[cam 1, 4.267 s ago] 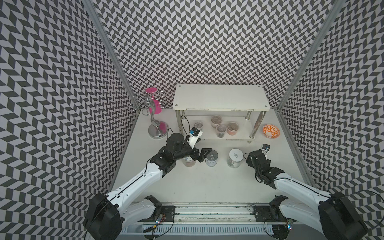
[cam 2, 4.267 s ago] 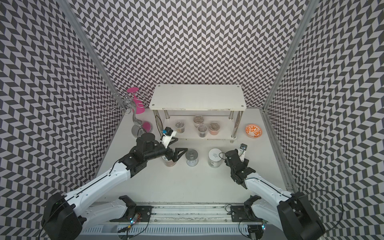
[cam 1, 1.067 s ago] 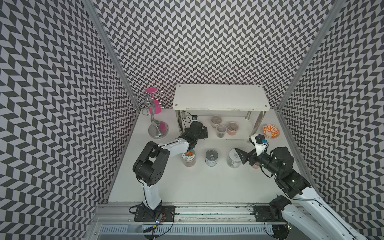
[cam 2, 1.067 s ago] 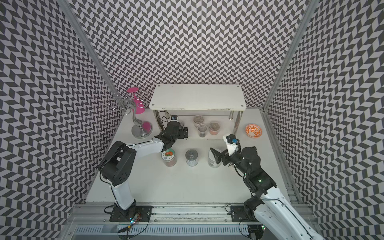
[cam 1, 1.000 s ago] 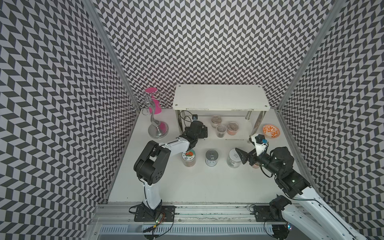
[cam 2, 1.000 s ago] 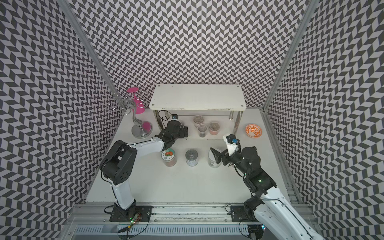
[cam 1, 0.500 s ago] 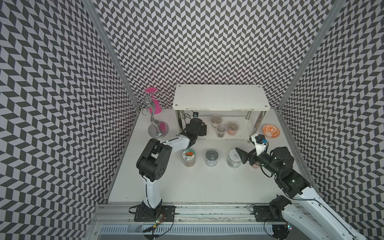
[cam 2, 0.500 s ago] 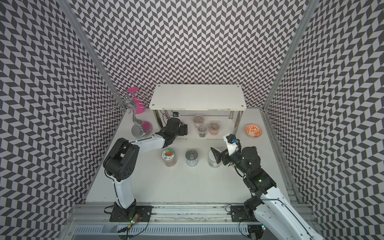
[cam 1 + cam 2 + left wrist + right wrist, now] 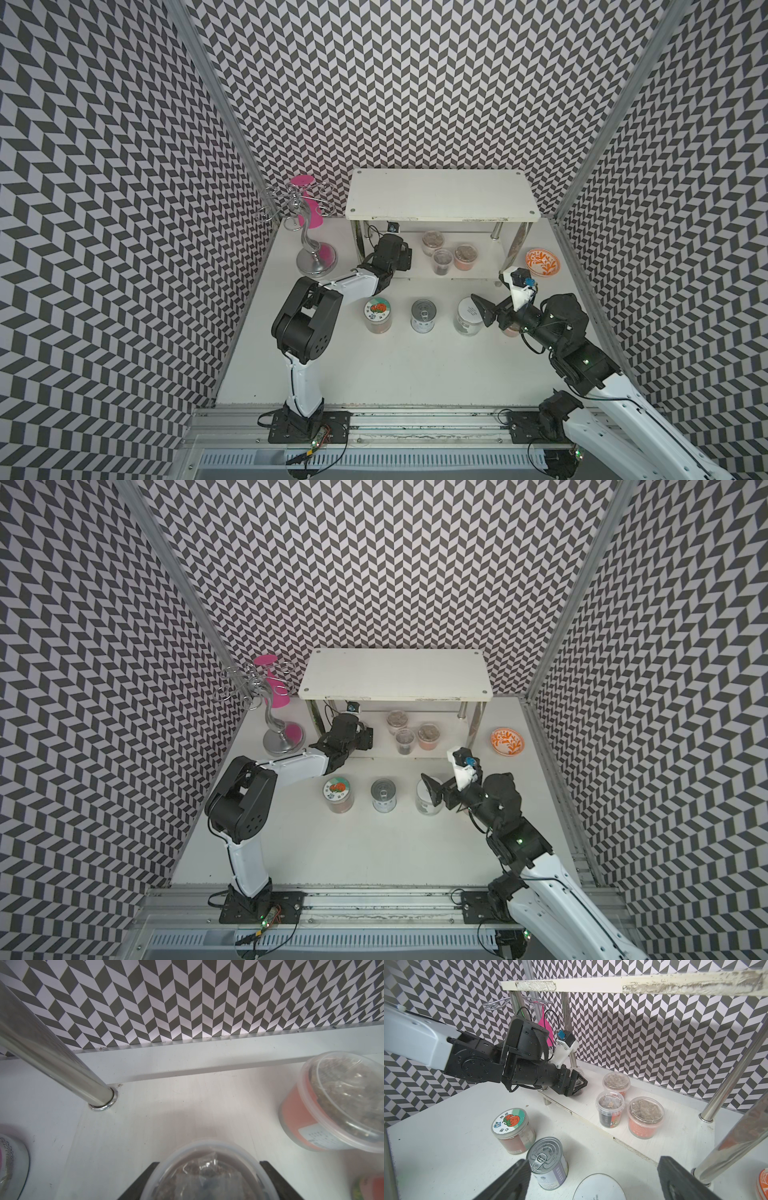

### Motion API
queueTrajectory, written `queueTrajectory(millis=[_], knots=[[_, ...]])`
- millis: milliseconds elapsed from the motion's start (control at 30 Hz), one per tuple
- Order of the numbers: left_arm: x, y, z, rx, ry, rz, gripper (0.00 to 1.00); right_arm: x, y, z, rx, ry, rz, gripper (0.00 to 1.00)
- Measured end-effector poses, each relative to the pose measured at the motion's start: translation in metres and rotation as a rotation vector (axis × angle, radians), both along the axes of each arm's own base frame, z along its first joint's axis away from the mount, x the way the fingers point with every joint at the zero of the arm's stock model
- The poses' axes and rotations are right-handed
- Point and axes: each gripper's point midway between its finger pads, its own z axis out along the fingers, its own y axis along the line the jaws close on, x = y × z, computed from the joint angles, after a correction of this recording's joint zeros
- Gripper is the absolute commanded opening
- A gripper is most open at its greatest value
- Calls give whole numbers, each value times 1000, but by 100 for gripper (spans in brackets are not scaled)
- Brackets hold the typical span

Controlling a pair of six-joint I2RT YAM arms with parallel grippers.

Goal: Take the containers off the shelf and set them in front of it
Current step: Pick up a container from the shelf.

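Observation:
The white shelf (image 9: 440, 195) stands at the back. My left gripper (image 9: 405, 257) reaches under its top board and is closing on a clear tub (image 9: 207, 1174) at the lower tier's left end, with a finger (image 9: 143, 1180) at each side. Three more tubs (image 9: 433, 242), (image 9: 442, 261), (image 9: 465, 257) sit on that tier. In front stand the picture-lid jar (image 9: 377, 314), the tin can (image 9: 422, 316) and the white-lidded jar (image 9: 468, 316). My right gripper (image 9: 492, 318) hovers open just right of that jar. A further tub (image 9: 510, 331) shows partly beneath it.
A chrome cup stand (image 9: 309, 249) and a pink cup (image 9: 309, 205) are left of the shelf. An orange-and-white bowl (image 9: 542, 262) lies right of it. The chrome leg (image 9: 62, 1059) stands close beside my left gripper. Patterned walls close in on three sides.
My left gripper has moved down and in under the shelf and begun to close its fingers on the tub. The right arm has risen and opened wider.

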Motion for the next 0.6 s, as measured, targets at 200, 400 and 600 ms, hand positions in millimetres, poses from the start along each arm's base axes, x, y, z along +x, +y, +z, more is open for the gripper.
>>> queueTrajectory(millis=[200,400,600], knots=[[-4,-1,12,1,-20,-17,74,0,-1,-3,4,7,-3,100],[-14,-5,30,-10,-45,-34,74,-2,-2,-8,5,12,-7,100],[-41,-15,41,-14,-46,-76,75,-4,-3,-7,14,7,-11,100]])
